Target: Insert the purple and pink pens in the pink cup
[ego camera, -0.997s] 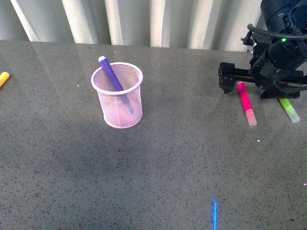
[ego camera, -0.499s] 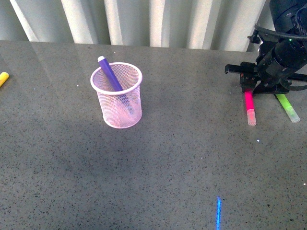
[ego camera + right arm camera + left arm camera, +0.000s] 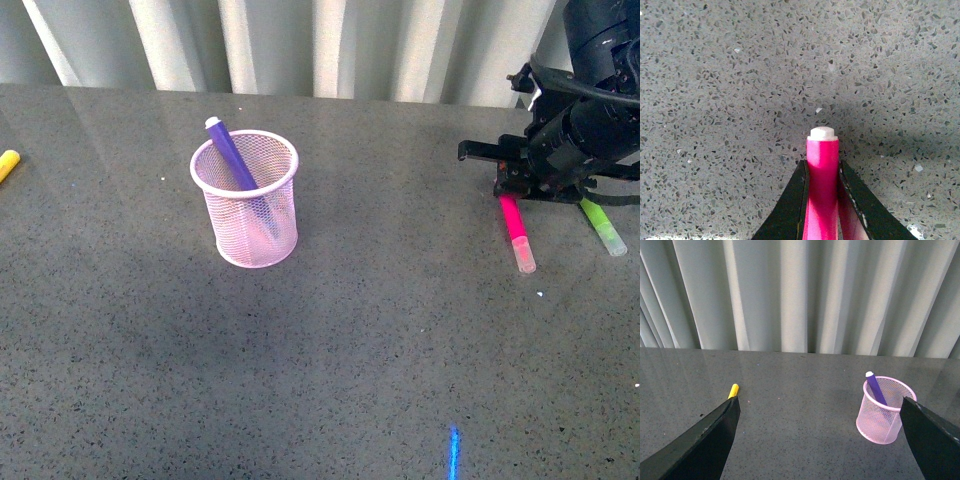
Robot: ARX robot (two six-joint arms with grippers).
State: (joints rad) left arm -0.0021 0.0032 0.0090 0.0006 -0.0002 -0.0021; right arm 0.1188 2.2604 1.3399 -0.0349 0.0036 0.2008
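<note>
Shows right hand [image 3: 508,192] clamped on one end of pink pen [image 3: 518,235], other end jutting ahead; pink cup [image 3: 247,215] well apart, holding purple pen [image 3: 228,150]. Risks pen pivoting or slipping on lift, given end grip.

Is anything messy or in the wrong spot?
Nothing is spilled or broken. The purple pen leans inside the pink cup, but the pink pen lies out on the table, pinched by the right hand.
</note>
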